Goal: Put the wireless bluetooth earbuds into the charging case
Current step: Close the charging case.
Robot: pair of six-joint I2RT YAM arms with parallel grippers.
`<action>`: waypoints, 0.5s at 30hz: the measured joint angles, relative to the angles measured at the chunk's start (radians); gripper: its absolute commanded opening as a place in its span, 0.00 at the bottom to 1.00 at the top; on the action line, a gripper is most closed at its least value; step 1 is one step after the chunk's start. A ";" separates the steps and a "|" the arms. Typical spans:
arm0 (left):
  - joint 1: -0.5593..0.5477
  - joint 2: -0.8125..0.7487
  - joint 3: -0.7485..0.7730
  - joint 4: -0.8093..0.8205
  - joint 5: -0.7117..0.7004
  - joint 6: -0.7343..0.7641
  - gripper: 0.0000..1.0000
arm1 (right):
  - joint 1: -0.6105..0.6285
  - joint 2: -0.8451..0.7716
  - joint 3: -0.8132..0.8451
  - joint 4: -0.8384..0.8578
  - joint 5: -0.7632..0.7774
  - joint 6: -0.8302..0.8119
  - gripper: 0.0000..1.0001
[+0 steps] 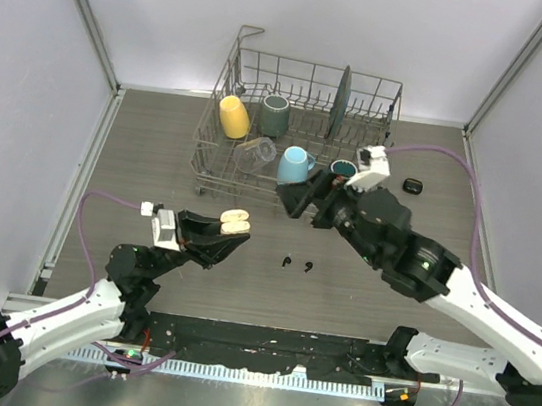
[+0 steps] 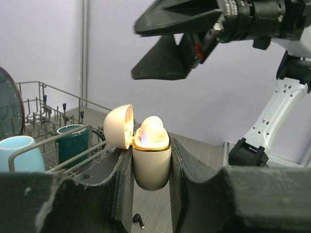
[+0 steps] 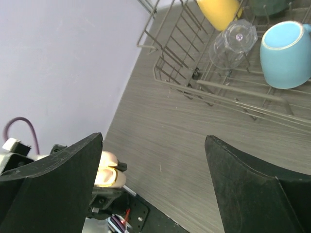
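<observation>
Left gripper, left of centre in overhead view, pinching cream charging case; lid hinged open, cream-white earbuds seated inside. Right gripper, just above centre, fingers spread wide, holding nothing. Two black earbuds lie side by side on table at centre, below dish rack.

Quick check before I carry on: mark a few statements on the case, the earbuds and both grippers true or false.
1. The left gripper is shut on the cream case. True.
2. The case's lid is closed. False: it is swung open.
3. The right gripper holds a black earbud. False: its jaws stand open and empty.
4. Two black earbuds lie loose on the table between the arms. True.
5. The blue mug stands on the table outside the rack. False: it sits in the dish rack.
</observation>
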 measured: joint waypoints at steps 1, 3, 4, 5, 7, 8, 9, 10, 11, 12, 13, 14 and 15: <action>0.000 0.005 0.000 0.000 0.008 -0.002 0.00 | -0.004 0.041 0.027 -0.011 -0.016 -0.005 0.91; 0.000 0.018 0.000 0.000 0.024 -0.005 0.00 | -0.008 0.100 0.055 -0.026 -0.047 -0.010 0.91; 0.000 0.024 0.002 -0.001 0.031 -0.005 0.00 | -0.008 0.124 0.061 -0.032 -0.067 -0.011 0.91; 0.000 0.031 0.006 -0.002 0.042 -0.005 0.00 | -0.008 0.144 0.063 -0.038 -0.084 -0.012 0.91; 0.000 0.048 0.019 -0.009 0.058 -0.006 0.00 | -0.008 0.169 0.063 -0.047 -0.117 -0.012 0.92; 0.000 0.057 0.028 -0.011 0.067 -0.007 0.00 | -0.008 0.176 0.063 -0.050 -0.131 -0.012 0.91; 0.000 0.064 0.036 -0.012 0.075 -0.008 0.00 | -0.008 0.180 0.063 -0.050 -0.145 -0.012 0.91; 0.000 0.068 0.041 -0.012 0.080 -0.008 0.00 | -0.008 0.180 0.063 -0.050 -0.160 -0.013 0.91; 0.000 0.072 0.046 -0.012 0.087 -0.009 0.00 | -0.008 0.181 0.063 -0.049 -0.176 -0.014 0.91; 0.000 0.076 0.050 -0.012 0.094 -0.012 0.00 | -0.008 0.181 0.063 -0.048 -0.188 -0.016 0.91; 0.000 0.078 0.051 -0.012 0.097 -0.014 0.00 | -0.008 0.182 0.064 -0.046 -0.202 -0.016 0.92; 0.000 0.079 0.051 -0.012 0.102 -0.014 0.00 | -0.008 0.187 0.064 -0.046 -0.216 -0.016 0.91; 0.000 0.083 0.051 -0.012 0.105 -0.015 0.00 | -0.008 0.192 0.064 -0.046 -0.227 -0.016 0.91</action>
